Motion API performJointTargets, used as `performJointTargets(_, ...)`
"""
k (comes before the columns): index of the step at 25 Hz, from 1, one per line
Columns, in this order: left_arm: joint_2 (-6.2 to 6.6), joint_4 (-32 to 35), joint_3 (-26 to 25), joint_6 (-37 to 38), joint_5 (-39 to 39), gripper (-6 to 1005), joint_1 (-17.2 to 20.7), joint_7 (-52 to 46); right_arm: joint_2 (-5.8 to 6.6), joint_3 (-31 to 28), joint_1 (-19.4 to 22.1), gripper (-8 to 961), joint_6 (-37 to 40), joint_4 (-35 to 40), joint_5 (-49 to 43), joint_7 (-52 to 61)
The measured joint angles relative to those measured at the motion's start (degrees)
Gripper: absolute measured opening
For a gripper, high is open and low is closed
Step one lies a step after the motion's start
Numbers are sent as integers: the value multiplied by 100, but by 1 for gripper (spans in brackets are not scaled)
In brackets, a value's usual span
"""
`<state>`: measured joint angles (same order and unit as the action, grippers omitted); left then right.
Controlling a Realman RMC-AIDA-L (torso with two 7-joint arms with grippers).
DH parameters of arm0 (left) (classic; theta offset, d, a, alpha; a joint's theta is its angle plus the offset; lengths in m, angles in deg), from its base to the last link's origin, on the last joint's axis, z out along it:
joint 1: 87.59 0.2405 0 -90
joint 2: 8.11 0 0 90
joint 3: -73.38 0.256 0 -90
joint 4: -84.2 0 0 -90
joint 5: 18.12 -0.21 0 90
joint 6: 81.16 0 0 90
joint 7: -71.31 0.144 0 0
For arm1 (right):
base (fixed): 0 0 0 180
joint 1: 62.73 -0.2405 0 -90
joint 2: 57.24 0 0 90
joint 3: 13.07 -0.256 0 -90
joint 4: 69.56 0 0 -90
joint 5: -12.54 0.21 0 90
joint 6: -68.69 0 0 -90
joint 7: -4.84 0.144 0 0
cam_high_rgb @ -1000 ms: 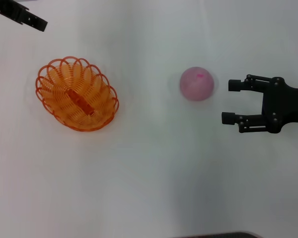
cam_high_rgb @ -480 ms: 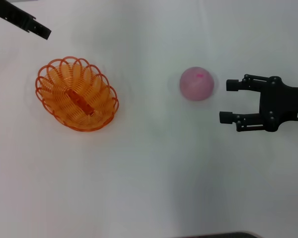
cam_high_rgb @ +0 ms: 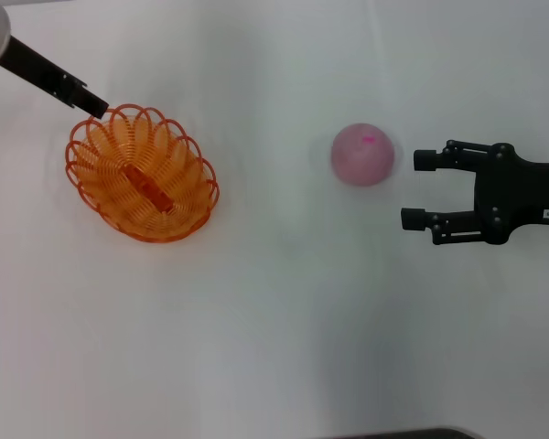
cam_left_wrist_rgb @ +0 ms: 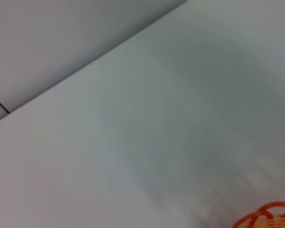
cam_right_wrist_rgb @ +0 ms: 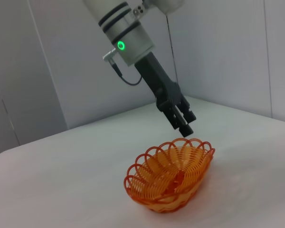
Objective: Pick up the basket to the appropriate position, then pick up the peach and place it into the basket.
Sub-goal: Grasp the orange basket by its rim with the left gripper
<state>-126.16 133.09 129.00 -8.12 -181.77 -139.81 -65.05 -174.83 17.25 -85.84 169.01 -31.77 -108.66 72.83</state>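
White table (cam_high_rgb: 274, 329) fills head view; pale grey wall panels (cam_right_wrist_rgb: 47, 71) behind far edge.

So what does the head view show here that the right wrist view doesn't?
Only the head view shows the peach and the open right gripper beside it, not touching. Only the right wrist view shows the left arm's green light and the wall behind. Both show the basket on the table, with the left gripper at its rim.

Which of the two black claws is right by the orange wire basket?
The left gripper, its tip at the orange wire basket's far rim; the right gripper waits open beside the pink peach.
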Motion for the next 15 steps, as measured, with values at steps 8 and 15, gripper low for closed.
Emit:
performJointTargets(8,-32,-427,207,-366,0,721,37,12,-25,4,-17,902,-28,0,-1,11)
performJointTargets(15,-53,-584,228,-558,0,719,112,45,-33,9,-18,902,-84,-71,-75,12)
